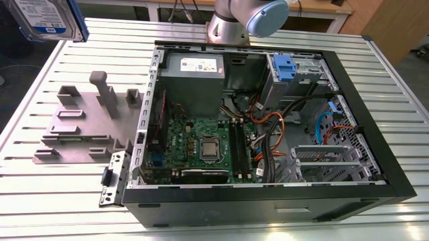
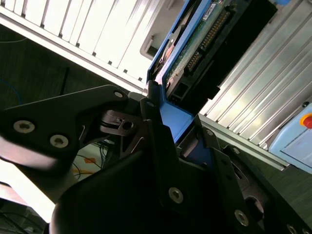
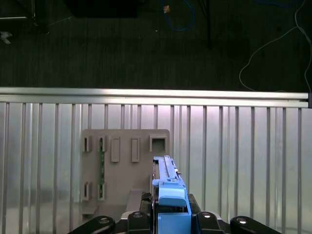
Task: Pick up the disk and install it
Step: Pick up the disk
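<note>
The disk [image 1: 47,17] hangs high in the air at the exterior view's far left, above the slatted table, its blue-and-white label facing the camera and blue rails along its sides. In the first wrist view the disk [image 3: 166,175] is seen edge-on, standing out from my gripper [image 3: 170,217], which is shut on its blue rail. The second wrist view shows the black fingers [image 2: 156,126] clamped on the blue rail, with the disk's [image 2: 195,44] green circuit-board side showing.
An open computer case [image 1: 395,165] lies on the table with its motherboard, cables and a blue-latched drive bay [image 1: 285,68] at the back. A grey fixture plate [image 1: 80,125] with upright posts sits to the exterior view's left of the case, below the disk. The arm's base [image 1: 231,22] stands behind the case.
</note>
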Robot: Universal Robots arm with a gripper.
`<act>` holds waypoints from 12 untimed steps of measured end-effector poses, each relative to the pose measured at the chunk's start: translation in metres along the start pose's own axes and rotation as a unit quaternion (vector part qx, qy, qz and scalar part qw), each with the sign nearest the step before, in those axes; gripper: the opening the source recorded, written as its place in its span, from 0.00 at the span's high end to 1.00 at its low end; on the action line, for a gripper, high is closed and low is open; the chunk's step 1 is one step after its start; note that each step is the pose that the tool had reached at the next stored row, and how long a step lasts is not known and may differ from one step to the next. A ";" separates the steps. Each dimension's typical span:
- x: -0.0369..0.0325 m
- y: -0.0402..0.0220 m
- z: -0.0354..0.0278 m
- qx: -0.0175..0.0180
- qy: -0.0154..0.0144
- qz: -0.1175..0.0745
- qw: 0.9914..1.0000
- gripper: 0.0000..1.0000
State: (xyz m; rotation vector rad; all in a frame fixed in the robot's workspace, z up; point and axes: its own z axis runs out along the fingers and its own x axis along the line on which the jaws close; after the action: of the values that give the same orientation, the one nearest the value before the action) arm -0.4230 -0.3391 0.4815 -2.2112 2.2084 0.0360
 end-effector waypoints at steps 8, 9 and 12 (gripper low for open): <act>0.0000 -0.0049 0.0000 0.000 0.000 0.000 1.000 0.64; 0.0000 -0.0054 -0.0001 0.000 0.000 0.000 1.000 0.64; 0.0000 -0.0066 0.0000 0.000 0.000 -0.001 1.000 0.64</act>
State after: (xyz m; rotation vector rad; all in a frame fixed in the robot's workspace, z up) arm -0.4164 -0.3391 0.4815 -2.2126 2.2069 0.0360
